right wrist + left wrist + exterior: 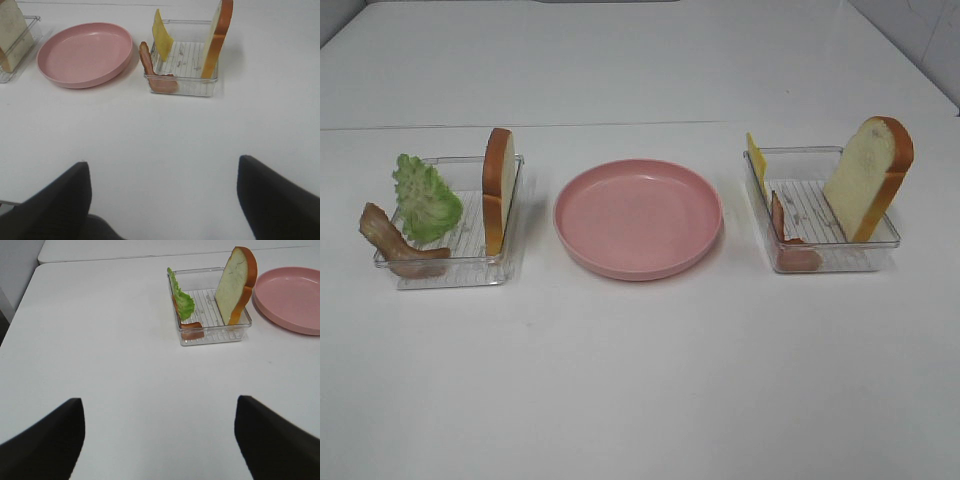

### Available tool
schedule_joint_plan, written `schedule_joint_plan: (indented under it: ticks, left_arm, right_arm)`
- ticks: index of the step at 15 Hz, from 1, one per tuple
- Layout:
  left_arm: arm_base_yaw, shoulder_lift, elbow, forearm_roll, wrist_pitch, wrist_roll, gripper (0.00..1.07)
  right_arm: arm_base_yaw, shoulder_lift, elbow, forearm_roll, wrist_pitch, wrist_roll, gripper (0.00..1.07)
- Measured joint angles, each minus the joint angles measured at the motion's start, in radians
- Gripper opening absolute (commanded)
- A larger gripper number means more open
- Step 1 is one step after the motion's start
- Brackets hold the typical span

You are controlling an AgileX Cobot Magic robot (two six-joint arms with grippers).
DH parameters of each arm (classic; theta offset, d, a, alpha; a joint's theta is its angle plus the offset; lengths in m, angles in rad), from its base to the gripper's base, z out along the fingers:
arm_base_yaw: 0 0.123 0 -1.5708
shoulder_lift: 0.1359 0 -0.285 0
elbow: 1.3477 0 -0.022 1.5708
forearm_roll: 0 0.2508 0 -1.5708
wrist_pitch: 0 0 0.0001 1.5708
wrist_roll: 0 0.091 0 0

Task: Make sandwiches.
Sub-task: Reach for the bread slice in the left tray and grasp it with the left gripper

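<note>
My left fingers (55, 450) and right fingers (280, 205) gape wide, holding nothing. One thick white toy bread slice (498, 190) stands left of the round pink plate (638, 217), a second bread slice (868, 178) right of it, unstacked.

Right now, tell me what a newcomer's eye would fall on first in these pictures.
The round pink plate sits empty in the middle. Left of it, a clear plastic tray holds a thick white bread slice standing on edge, a green lettuce leaf and a reddish-brown bacon strip. Right of it, a second clear tray holds a leaning bread slice, a yellow cheese slice and another bacon strip.
</note>
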Motion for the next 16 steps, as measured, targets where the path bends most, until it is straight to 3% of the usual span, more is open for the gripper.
schedule_joint_plan:
  ticks: [11,13,16]
  left_arm:
    - [0.000,0.000,-0.012,0.004,-0.033,0.000,0.75]
    - [0.000,0.012,-0.019,0.000,-0.143,0.000,0.75]
    - [0.000,0.184,-0.021,-0.025,-0.352,0.000,0.75]
  right_arm:
    - [0.000,0.000,0.000,0.000,0.000,0.000,0.77]
    - [0.000,0.000,0.000,0.000,0.000,0.000,0.77]
    - [0.000,0.000,0.000,0.000,0.000,0.000,0.77]
